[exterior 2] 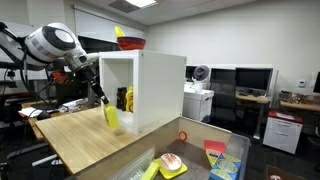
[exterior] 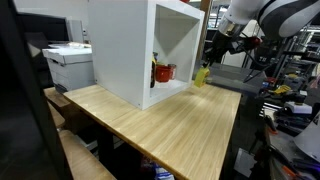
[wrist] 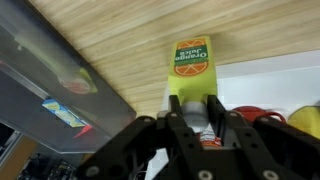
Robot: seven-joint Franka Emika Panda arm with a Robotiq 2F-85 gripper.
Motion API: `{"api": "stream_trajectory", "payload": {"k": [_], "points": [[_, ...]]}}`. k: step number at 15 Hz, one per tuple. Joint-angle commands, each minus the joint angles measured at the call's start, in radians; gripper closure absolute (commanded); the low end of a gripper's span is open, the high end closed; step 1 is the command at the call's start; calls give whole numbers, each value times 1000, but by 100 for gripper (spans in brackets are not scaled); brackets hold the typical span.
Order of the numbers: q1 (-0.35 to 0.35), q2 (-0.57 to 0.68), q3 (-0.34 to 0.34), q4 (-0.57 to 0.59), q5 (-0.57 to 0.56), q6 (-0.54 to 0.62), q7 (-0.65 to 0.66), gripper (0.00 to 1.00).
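Tool is partly closed and clamped on a juice carton. Its dark fingers sit one on each side of the carton's near end, pads pressed on the faces. Grip looks firm, with no gap showing in the wrist view.

Carton location: just outside the open front of the white cubby, low over the counter. It hangs below the tool in both exterior views and is tilted off vertical. Its bottom end is clear of the wood.

Arm: big white joints up high, forearm angled down toward the cubby mouth, wrist bent so the tool points down and slightly inward. In an exterior view it comes in from above at the counter's far end.

Materials and shapes:
- Carton is a slim rectangular box, yellow-green card, with an orange-slice label and "orange juice" print.
- Counter is pale wood plank with a straight grain and a matte finish.
- Cubby is a white panel box with square edges and an open front. A red item sits inside on its floor, with something yellow beside it.
- Stacked bowls, red with yellow on top, sit on the cubby roof.
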State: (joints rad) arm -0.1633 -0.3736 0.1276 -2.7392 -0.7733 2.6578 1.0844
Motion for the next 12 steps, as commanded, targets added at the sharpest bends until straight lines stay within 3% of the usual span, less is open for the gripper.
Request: {"api": "stream_trajectory", "payload": {"k": [1,12], "points": [[24,-33,-21,-15,2,68,-54,90],[9,72,-26,76,-37,172,-105,90]]}}
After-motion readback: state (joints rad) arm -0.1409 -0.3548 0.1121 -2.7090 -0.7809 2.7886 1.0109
